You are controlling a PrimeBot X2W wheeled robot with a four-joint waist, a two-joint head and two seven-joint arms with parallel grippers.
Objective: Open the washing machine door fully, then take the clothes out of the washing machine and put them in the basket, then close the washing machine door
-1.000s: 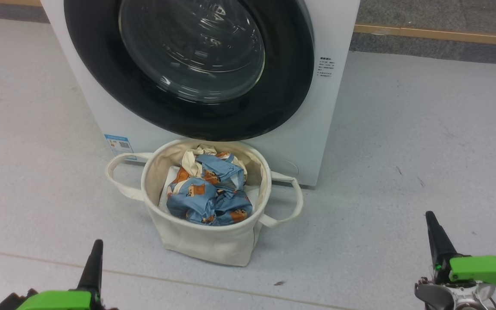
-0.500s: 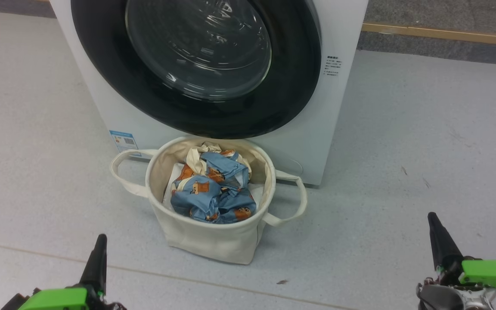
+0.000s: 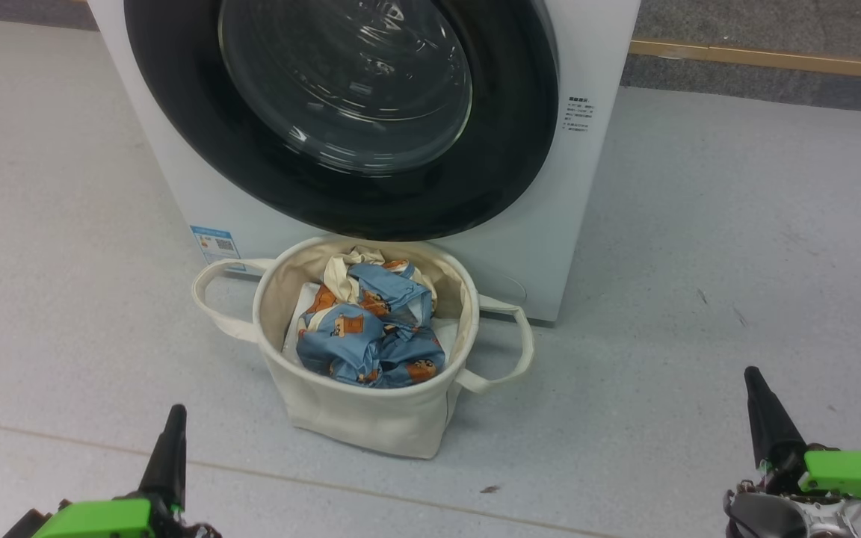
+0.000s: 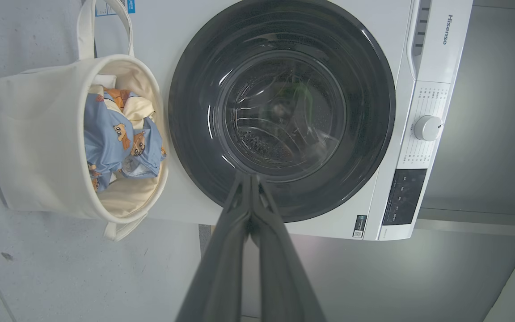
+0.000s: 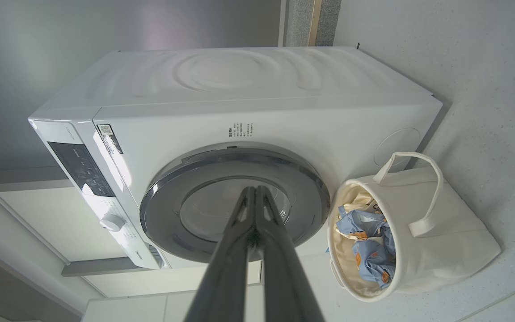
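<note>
Washing machine (image 3: 587,224): white front-loader on grey floor (image 3: 737,246), with open floor on both sides. Washing machine door (image 3: 505,164): black rim flush with the front panel, shut. Basket (image 3: 371,426): on the floor just before the machine's lower front edge, under the door rim, loop handles out left and right. Clothes (image 3: 367,340): blue bear-print heap inside, below the basket rim. Left gripper (image 3: 173,422) and right gripper (image 3: 753,385): fingers pinched together, empty, flanking the basket, well apart from it.
</note>
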